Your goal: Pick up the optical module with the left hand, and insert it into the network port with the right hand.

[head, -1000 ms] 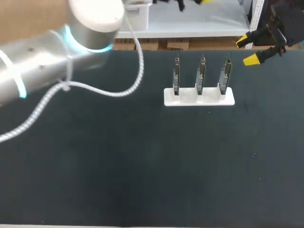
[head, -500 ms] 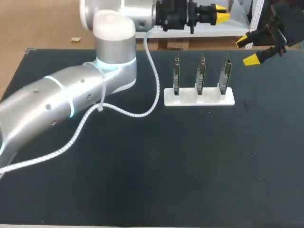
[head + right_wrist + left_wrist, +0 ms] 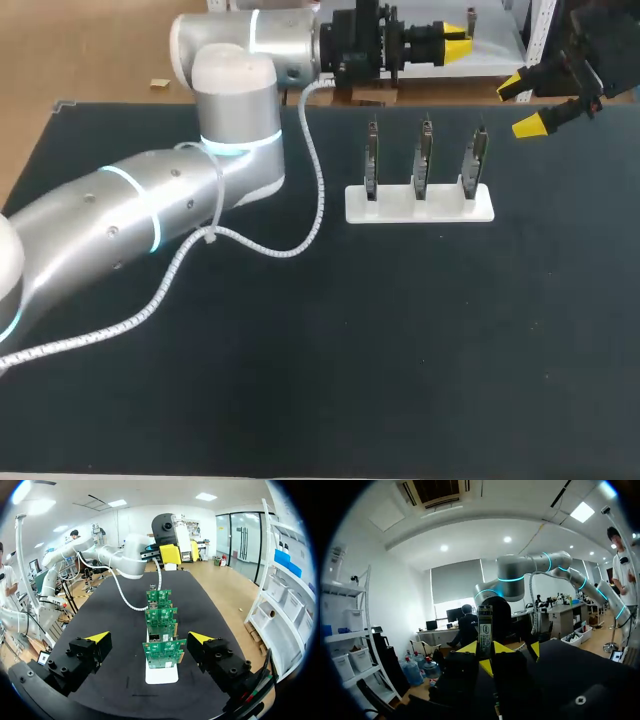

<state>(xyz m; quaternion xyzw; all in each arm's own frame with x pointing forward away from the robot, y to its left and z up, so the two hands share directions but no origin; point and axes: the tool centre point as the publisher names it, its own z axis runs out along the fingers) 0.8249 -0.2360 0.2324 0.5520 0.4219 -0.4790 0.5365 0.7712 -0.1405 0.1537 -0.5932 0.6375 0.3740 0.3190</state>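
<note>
Spanning the dark table [image 3: 300, 380], my left arm [image 3: 150, 210] reaches past its far edge. One white holder [image 3: 420, 205] stands three circuit boards [image 3: 425, 155] on edge, I judge to keep them reachable for insertion. My right gripper [image 3: 522, 105] hovers just beside them, jaws wide and empty, positioned to receive. My left gripper [image 3: 485, 657] clamps the single optical module [image 3: 484, 625] upright between its tips, presumably for handover.

You have a matt black, cloth-like table [image 3: 400, 350]. Your left arm [image 3: 130, 215] is smooth satin-silver metal, and its coiled cable [image 3: 300, 230] is white plastic. The stand [image 3: 420, 205], upper centre, is matt white plastic, with glossy green boards [image 3: 161, 615]. The left gripper [image 3: 458, 44] and right gripper [image 3: 522, 105] are matt black with yellow plastic tips. The module [image 3: 484, 622] looks like dull metal.
</note>
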